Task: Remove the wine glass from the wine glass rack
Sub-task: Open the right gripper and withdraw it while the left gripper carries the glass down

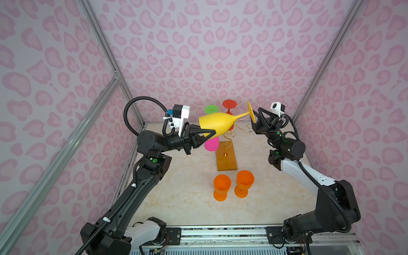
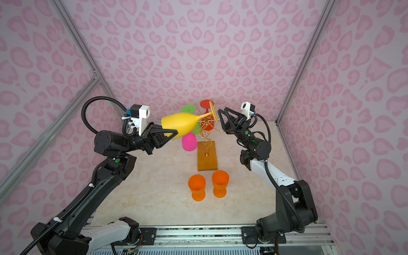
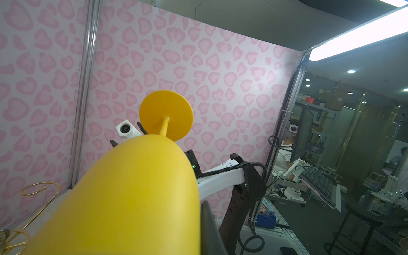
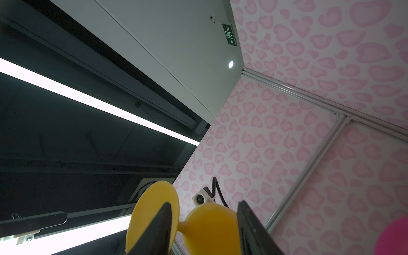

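Observation:
A yellow wine glass point(image 1: 217, 124) point(image 2: 181, 123) lies level in the air, above and left of the wine glass rack's gold wire top point(image 1: 228, 134). My left gripper point(image 1: 212, 132) point(image 2: 174, 133) is shut on the rim end of its bowl point(image 3: 136, 194); one finger point(image 3: 209, 229) shows beside the bowl. My right gripper point(image 1: 254, 114) point(image 2: 220, 114) point(image 4: 204, 205) is open. Its fingers point(image 4: 159, 231) are both by the foot disc point(image 4: 152, 205). The rack's amber wooden base point(image 1: 226, 157) point(image 2: 207, 159) rests on the table.
A red glass point(image 1: 229, 104), a green glass point(image 1: 211, 109) and a pink glass point(image 1: 211, 143) hang on the rack. Two orange glasses point(image 1: 221, 186) point(image 1: 244, 182) stand upright on the table in front of the base. Pink patterned walls close in on three sides.

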Action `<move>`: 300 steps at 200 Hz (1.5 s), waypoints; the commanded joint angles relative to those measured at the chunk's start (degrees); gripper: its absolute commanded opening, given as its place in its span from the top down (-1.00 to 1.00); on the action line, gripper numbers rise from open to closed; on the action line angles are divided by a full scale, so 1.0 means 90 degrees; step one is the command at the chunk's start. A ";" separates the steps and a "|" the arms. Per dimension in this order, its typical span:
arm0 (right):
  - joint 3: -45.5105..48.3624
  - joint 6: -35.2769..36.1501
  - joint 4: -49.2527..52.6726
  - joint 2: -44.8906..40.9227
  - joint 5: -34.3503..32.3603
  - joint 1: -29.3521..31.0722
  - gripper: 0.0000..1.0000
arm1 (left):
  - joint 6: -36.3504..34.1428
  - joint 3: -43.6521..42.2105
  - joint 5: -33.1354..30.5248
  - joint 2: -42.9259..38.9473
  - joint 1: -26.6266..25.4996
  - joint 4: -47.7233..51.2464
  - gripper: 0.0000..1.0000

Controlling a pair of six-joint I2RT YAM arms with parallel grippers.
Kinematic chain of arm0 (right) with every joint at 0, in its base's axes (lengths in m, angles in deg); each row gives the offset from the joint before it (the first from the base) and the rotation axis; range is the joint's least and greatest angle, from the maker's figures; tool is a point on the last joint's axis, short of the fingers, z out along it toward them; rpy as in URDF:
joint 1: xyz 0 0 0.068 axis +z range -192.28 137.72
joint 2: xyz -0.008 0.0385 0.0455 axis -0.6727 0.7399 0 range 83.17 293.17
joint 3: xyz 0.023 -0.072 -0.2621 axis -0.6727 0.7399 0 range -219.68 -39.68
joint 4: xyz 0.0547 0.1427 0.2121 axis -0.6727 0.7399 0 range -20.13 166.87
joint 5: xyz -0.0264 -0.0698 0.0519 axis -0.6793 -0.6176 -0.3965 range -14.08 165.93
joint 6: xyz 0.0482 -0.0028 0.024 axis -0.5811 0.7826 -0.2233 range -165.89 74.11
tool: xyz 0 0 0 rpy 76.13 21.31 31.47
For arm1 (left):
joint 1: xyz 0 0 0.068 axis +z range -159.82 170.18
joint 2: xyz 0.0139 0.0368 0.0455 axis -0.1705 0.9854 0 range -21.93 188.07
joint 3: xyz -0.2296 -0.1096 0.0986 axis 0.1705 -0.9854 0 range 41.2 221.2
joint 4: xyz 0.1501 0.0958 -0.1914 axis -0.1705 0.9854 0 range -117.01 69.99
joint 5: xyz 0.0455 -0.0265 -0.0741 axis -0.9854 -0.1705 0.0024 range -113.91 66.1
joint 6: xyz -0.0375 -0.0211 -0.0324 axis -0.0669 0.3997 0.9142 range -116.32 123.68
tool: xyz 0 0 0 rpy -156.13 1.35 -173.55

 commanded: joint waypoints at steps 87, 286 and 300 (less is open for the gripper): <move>-0.0544 0.4975 0.6333 -0.1666 0.0558 -0.0387 -0.07 | -0.2738 0.0183 -0.1505 -0.1791 0.0001 0.6010 0.96; -0.1313 0.6893 0.9078 -0.1578 -0.0057 -0.0544 -0.07 | -0.4309 -0.0408 -0.4349 -0.1180 -0.0154 1.0157 0.96; -0.1306 0.6933 0.9125 -0.1565 -0.0086 -0.0548 -0.07 | -0.4258 -0.0433 -0.4630 -0.0951 -0.0276 1.0162 0.96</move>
